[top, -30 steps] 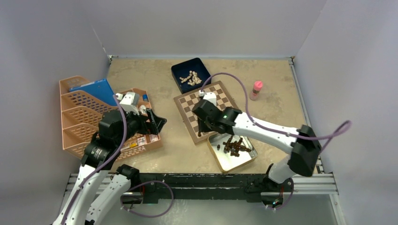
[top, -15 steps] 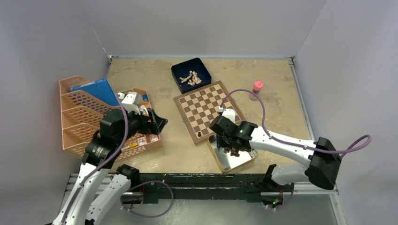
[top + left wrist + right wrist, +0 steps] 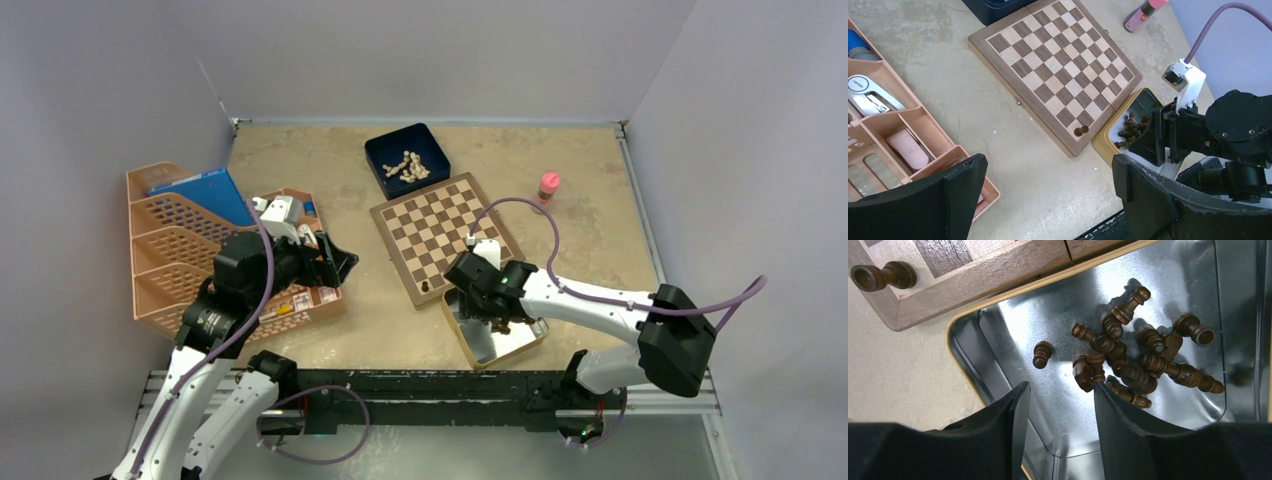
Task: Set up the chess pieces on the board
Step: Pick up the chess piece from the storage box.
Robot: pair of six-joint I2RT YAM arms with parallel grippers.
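The chessboard (image 3: 445, 238) lies mid-table; it also shows in the left wrist view (image 3: 1058, 70). One dark brown piece (image 3: 426, 286) sits at its near-left corner, seen too in both wrist views (image 3: 1080, 131) (image 3: 883, 275). Several dark pieces (image 3: 1133, 355) lie heaped in the silver tin (image 3: 998, 340) beside the board's near edge. My right gripper (image 3: 1059, 390) is open and empty, low over the tin (image 3: 500, 345), its right finger (image 3: 1128, 430) just short of the heap. My left gripper (image 3: 1048, 167) is open and empty, at the right edge of the orange organiser tray, left of the board (image 3: 335, 262).
A dark blue box (image 3: 406, 160) with pale cream chessmen stands behind the board. A pink-capped bottle (image 3: 548, 188) stands at the right. An orange organiser tray (image 3: 180, 250) with stationery fills the left side under my left arm.
My right gripper has moved from the board's near-left corner back over the tin, leaving one dark piece on the board. The left arm has hardly moved.
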